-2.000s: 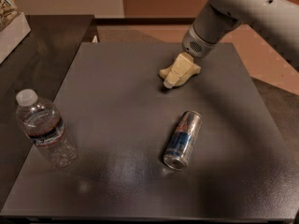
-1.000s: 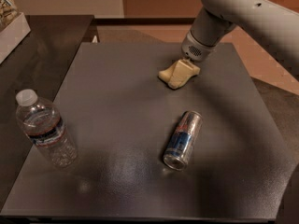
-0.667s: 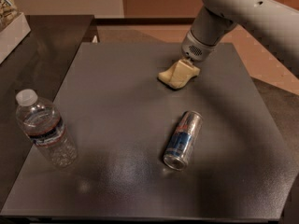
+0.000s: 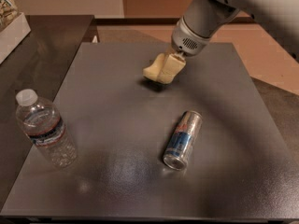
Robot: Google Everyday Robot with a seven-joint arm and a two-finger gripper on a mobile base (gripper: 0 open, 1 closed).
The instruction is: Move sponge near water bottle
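The pale yellow sponge [image 4: 152, 72] hangs just above the grey table [image 4: 117, 185] at the back middle, with its shadow on the surface beneath it. My gripper [image 4: 167, 68] comes down from the upper right and is shut on the sponge, its cream fingers [image 4: 174, 62] clamped on the sponge's right end. The clear water bottle [image 4: 45, 130], with a white cap and a blue-red-white label, stands upright at the front left of the table, far from the sponge.
A silver and blue drink can [image 4: 183, 139] lies on its side right of the table's middle. A dark side table [image 4: 42, 45] adjoins on the left, with a white box [image 4: 10, 29] on it. Brown floor lies beyond the right edge.
The gripper has lifted the sponge off the table and carried it to the left. The bottle and the can have not moved.
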